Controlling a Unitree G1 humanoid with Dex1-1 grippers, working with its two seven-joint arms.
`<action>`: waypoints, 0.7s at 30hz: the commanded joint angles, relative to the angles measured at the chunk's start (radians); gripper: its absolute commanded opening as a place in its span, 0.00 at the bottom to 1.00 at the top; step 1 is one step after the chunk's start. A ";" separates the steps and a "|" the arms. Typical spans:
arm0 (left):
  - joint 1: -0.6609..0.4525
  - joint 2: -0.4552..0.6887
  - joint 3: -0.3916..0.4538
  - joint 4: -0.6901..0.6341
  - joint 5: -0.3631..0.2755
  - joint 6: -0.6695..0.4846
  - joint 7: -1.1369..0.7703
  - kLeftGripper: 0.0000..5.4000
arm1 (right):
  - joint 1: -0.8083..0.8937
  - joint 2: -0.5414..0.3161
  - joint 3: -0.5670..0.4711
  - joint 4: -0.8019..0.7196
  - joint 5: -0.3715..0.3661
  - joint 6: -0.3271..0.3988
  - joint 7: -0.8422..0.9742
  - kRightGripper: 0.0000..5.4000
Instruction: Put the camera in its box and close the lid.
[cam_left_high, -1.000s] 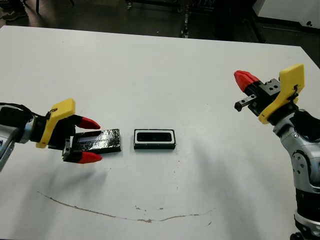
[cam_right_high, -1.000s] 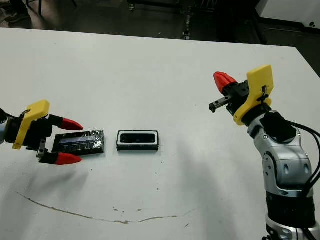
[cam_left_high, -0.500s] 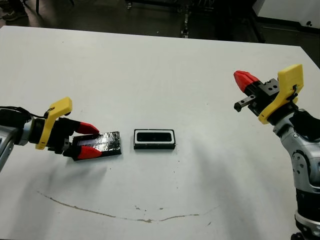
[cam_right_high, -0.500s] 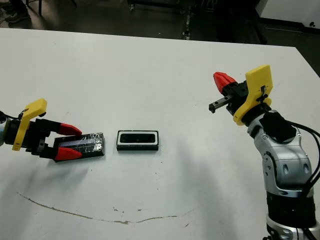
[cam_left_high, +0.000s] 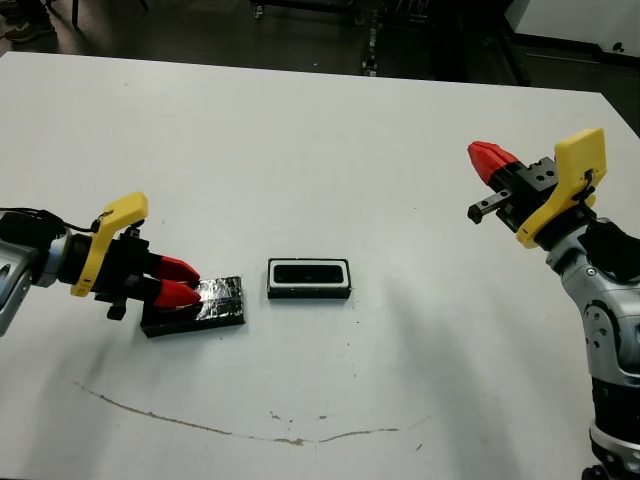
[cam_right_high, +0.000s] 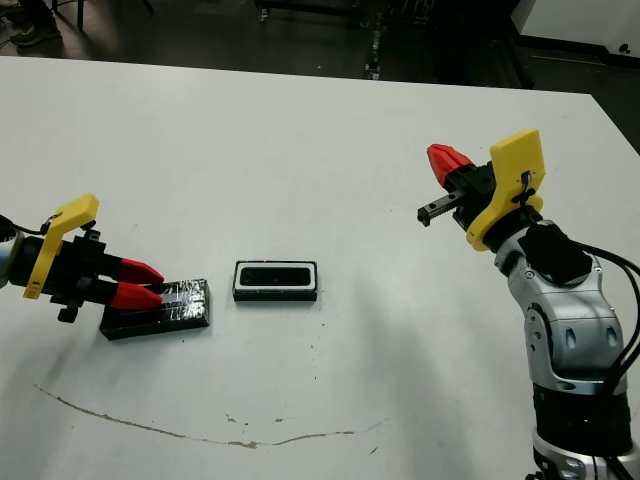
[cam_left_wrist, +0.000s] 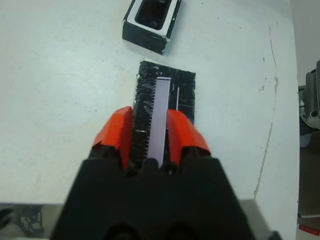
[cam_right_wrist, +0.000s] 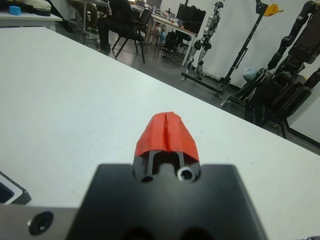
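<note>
The lid (cam_left_high: 215, 300), a glossy black slab with a pale strip (cam_left_wrist: 159, 110), lies on the table left of the box. My left gripper (cam_left_high: 177, 282) is closing on the lid's left end, its red fingertips (cam_left_wrist: 118, 134) on either side of the strip. The box (cam_left_high: 309, 293), black-walled with a white rim, stands just right of the lid, and a dark bar inside it looks like the camera (cam_left_high: 309, 272). My right gripper (cam_left_high: 490, 158) hangs raised over the table's right side, shut and holding nothing, its tips (cam_right_wrist: 166, 131) together.
A thin brown curved stain (cam_left_high: 250, 430) crosses the white table (cam_left_high: 320, 150) near its front edge. Beyond the far edge lies dark floor. The right wrist view shows a seated person (cam_right_wrist: 117, 20) and robot stands (cam_right_wrist: 295, 45) past the table.
My left gripper's fingers, open around the lid's left end a second ago, are closing on it. The right arm and the box have not moved.
</note>
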 joint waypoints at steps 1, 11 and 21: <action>0.017 0.007 -0.015 0.005 0.021 -0.010 -0.006 0.18 | 0.010 -0.016 0.000 -0.006 -0.006 0.019 -0.007 0.00; 0.008 -0.003 0.037 0.025 0.032 -0.267 -0.025 0.23 | 0.015 -0.017 -0.001 -0.007 -0.001 0.022 -0.002 0.00; 0.005 0.013 0.192 -0.074 -0.062 -0.329 0.011 0.49 | 0.017 -0.020 -0.003 -0.016 0.006 0.041 0.000 0.00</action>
